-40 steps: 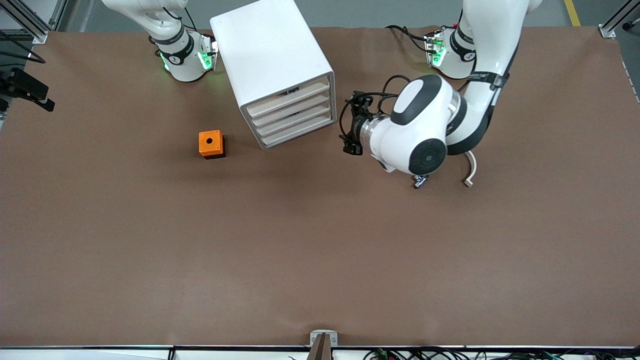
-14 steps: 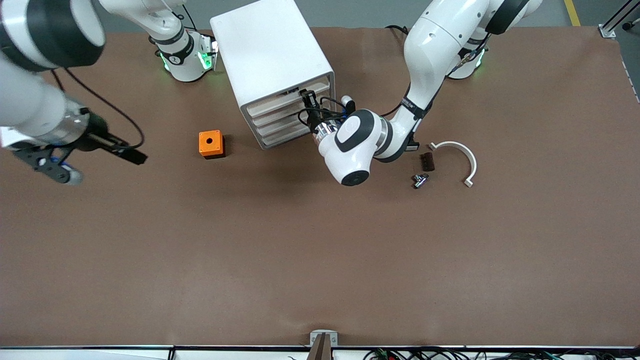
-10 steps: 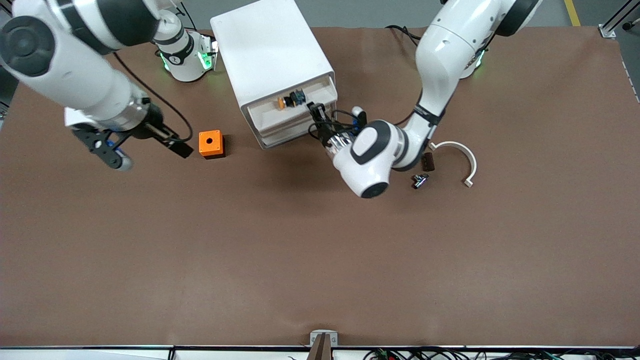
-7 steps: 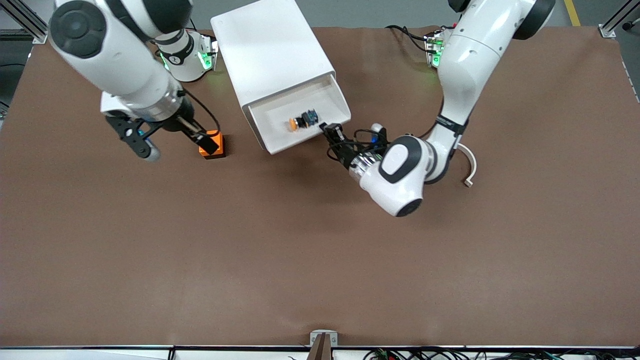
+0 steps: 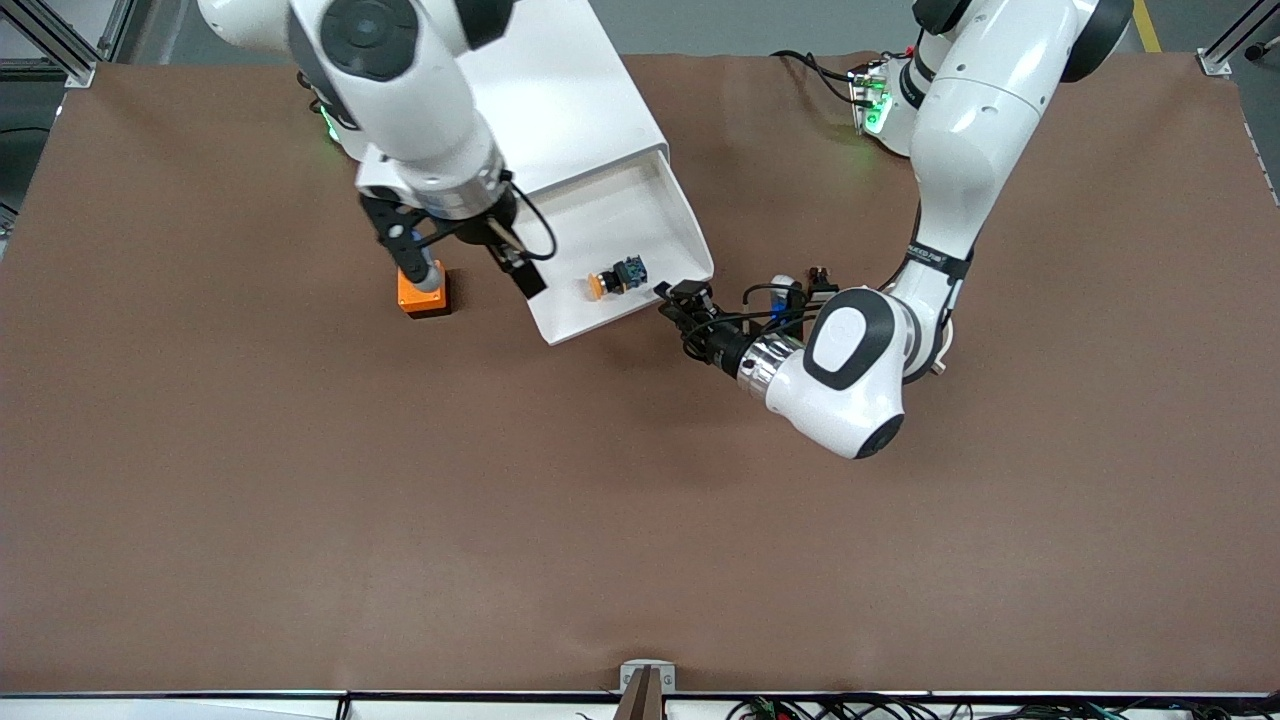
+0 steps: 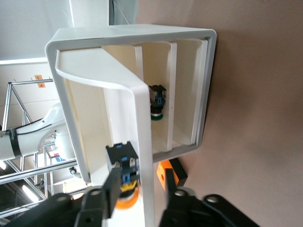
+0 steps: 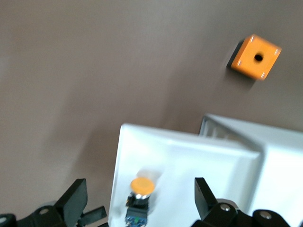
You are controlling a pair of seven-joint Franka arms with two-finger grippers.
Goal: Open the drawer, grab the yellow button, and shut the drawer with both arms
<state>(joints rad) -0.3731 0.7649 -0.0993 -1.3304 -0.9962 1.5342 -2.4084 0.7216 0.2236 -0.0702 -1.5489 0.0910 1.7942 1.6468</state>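
Note:
The top drawer [image 5: 688,232] stands pulled far out of the white cabinet [image 5: 570,100]. On its floor lies the button [image 5: 615,278], with its orange cap toward the right arm's end. My left gripper [image 5: 678,297] is at the drawer's front lip [image 6: 142,123], open, with one finger on each side and a gap on both. In the left wrist view the button [image 6: 124,184] lies just inside that lip. My right gripper [image 5: 473,275] hangs wide open above the drawer's corner. Its wrist view shows the button [image 7: 139,189] below and between its fingers [image 7: 73,198].
An orange cube with a hole [image 5: 423,295] sits on the table beside the drawer, toward the right arm's end, partly under one right finger. A small black part with a green end [image 6: 157,101] shows deeper in the cabinet.
The left gripper drew the drawer out toward the front camera, then loosened its hold on the lip. The right arm swung in from its end of the table to over the drawer.

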